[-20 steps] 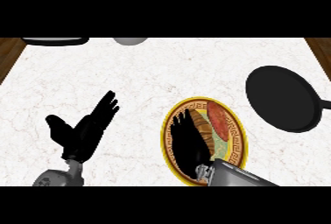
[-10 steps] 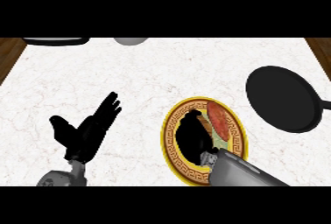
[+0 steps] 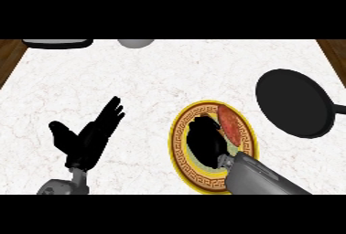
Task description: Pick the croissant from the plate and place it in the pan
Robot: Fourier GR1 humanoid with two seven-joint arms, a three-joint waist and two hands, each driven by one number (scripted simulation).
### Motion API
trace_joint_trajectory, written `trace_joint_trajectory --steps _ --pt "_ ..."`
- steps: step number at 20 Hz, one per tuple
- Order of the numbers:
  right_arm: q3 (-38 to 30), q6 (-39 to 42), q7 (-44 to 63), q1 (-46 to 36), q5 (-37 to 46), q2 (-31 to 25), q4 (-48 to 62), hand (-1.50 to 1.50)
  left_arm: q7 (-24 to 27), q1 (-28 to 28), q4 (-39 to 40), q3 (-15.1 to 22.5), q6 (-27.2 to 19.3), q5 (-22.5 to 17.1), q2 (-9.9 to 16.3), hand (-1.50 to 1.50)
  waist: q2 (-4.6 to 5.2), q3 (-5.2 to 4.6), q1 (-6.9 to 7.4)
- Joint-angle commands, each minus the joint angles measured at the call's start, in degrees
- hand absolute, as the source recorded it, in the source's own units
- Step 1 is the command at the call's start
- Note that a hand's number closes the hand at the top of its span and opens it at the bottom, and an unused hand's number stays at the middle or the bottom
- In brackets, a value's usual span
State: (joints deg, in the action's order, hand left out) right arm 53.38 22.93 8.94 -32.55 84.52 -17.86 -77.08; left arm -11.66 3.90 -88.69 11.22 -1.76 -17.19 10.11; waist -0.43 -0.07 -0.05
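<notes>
My right robot hand [image 3: 206, 144] covers the plate [image 3: 181, 141]; I can't tell its grip. Left robot hand [image 3: 91, 137] rests open on the bench [image 3: 169, 73]; pan [image 3: 294, 107] sits right.

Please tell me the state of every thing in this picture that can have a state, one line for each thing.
Right hand: over the plate, covering its middle; fingers not readable.
Left hand: open, resting at the lower left.
Croissant: not visible, hidden under the right hand if it is on the plate.
Plate: flat on the counter.
Pan: empty, right of the plate.
</notes>
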Motion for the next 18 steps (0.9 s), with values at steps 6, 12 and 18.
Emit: trace_joint_trajectory --steps 6,12,18 --pt "-10.34 -14.50 -2.75 28.40 -18.15 -8.83 -17.81 1.50 0.74 -3.18 -1.92 -3.93 -1.06 -1.14 1.96 0.00 -0.66 0.28 -6.10" --pt "-21.94 -31.73 -8.60 38.14 -26.44 -18.07 -34.24 1.50 1.56 -4.28 -1.33 -1.40 -2.17 0.76 -0.25 0.00 -0.42 0.24 -5.38" --pt "-29.56 -34.93 -12.56 50.13 -46.49 -18.71 -47.38 1.50 0.12 -2.58 -1.74 -3.29 -0.24 -1.23 1.46 0.00 0.02 0.21 -4.11"
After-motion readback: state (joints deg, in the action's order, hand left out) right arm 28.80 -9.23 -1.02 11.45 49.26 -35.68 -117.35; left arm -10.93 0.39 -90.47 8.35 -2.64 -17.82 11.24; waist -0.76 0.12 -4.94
